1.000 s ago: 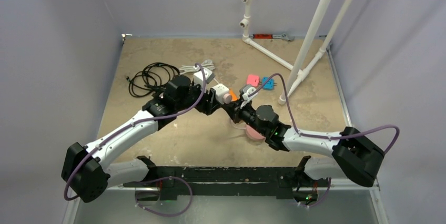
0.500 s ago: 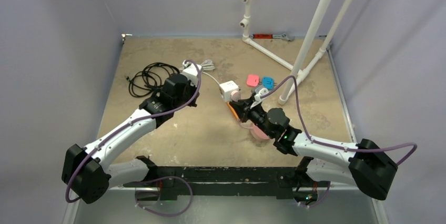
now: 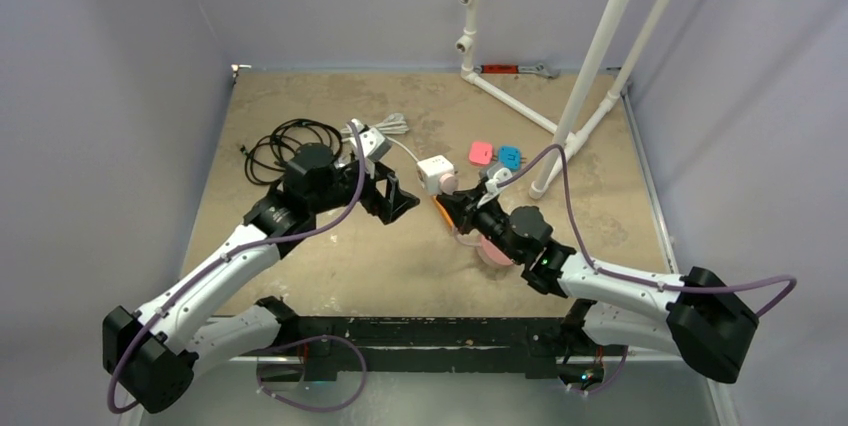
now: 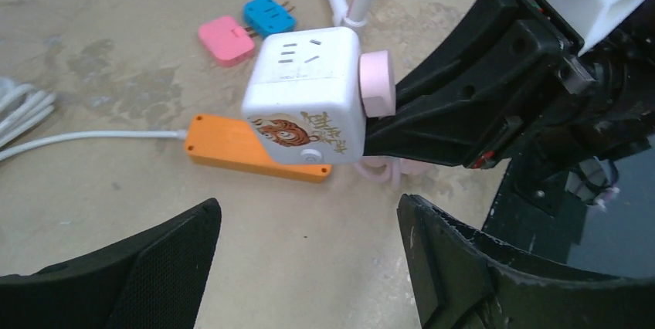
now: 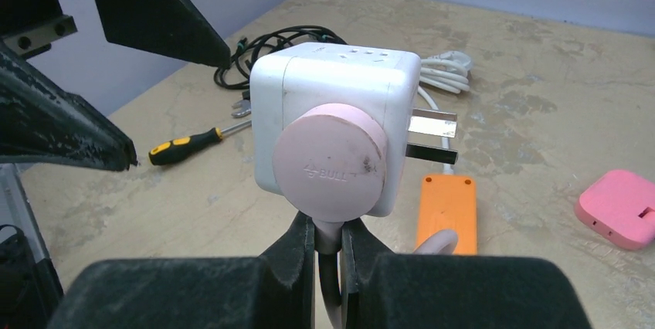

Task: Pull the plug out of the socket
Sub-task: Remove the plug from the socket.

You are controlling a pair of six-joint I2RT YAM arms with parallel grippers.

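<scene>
The orange socket strip (image 4: 232, 142) lies flat on the table with its white cable (image 4: 93, 137) running left; it also shows in the right wrist view (image 5: 446, 209) and as a sliver in the top view (image 3: 439, 208). My right gripper (image 5: 328, 236) is shut on the neck of the round pink plug (image 5: 328, 161). The plug sits in a white cube adapter (image 5: 340, 74), held in the air with its metal prongs (image 5: 431, 122) bare, above the strip. My left gripper (image 4: 309, 213) is open and empty, left of the cube (image 3: 432, 172).
A black cable coil (image 3: 285, 146) and a white cable bundle (image 3: 385, 126) lie at the back left. A yellow-and-black screwdriver (image 5: 185, 146) lies near them. Pink (image 3: 480, 152) and blue (image 3: 510, 157) adapters lie beside white pipes (image 3: 590, 76). A pink cable loop (image 3: 487, 251) lies under my right arm.
My left gripper has risen and opened wider. My right arm has moved slightly up and to the right, still holding the pink plug with the cube.
</scene>
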